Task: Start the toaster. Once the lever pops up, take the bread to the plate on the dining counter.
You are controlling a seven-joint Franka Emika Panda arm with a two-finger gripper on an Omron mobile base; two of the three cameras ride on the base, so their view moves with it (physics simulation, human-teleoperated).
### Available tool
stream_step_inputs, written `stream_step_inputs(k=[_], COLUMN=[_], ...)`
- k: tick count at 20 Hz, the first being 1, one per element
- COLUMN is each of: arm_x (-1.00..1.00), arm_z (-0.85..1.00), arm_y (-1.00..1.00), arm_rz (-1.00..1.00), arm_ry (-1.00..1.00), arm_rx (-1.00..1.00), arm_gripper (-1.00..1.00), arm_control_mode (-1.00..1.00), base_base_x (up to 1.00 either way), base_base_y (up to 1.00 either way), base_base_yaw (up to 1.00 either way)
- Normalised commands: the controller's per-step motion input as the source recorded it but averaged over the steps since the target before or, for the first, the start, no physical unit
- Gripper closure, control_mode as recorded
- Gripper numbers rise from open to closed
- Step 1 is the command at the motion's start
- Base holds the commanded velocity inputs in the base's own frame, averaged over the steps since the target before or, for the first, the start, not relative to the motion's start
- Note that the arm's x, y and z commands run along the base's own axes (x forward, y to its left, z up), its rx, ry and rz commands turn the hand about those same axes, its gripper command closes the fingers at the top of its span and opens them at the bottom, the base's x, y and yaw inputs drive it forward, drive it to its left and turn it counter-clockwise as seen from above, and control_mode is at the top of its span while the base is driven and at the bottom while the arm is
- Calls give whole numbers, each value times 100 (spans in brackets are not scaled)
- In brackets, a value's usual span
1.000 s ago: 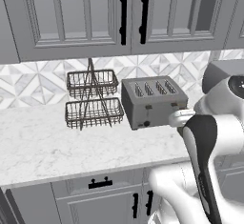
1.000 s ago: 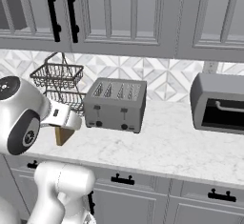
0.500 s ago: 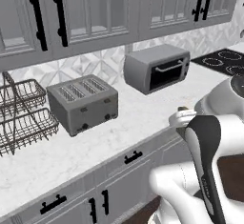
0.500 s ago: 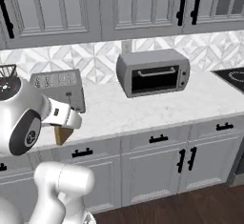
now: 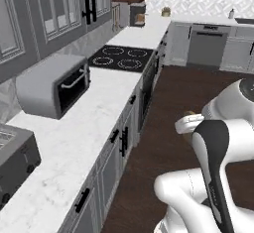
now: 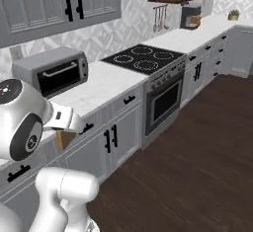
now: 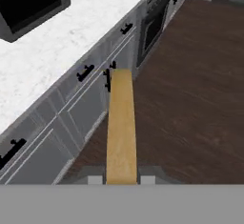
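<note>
Between the two fingertips at the bottom of the hand view stands the bread [image 7: 121,123], seen edge-on as a long tan strip running up the middle of the picture, so the gripper [image 7: 121,179] is closed on the slice and carrying it; in the right base view a small tan corner of it hangs below the white hand, out in front of the lower cabinet doors [image 6: 106,147]; in the left base view a sliver of tan shows just behind the hand, above the dark wood floor [image 5: 163,128]. Off at the lower left edge of the left base view sits the toaster [image 5: 15,162], well apart from the hand, with the toaster oven [image 5: 52,86] farther along the white marble worktop [image 5: 79,143] and the black stove [image 5: 121,58] beyond that; by my reading the toasting step is done and the job now is the carry to the plate; neither plate nor dining counter with stools can be made out from these angles, so I cannot tell how far off it lies. What the next move calls for, I judge, is a steady grip with the slice kept clear of the cabinet fronts; after that, finding the plate, lowering the slice flat over it and only then letting go.
</note>
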Motion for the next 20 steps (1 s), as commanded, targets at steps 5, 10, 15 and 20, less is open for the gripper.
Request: stream_step_inputs(k=[5,10,15,20], arm_x=[0,0,0,0], arm_z=[0,0,0,0], arm_y=[0,0,0,0], arm_rz=[0,0,0,0], arm_ry=[0,0,0,0], arm_rx=[0,0,0,0], arm_gripper=[100,100,100,100], arm_control_mode=[100,100,100,100], base_base_x=[0,5,61,100], base_base_y=[-3,-26,-25,-17], base_base_yaw=[-98,-86,-47,2])
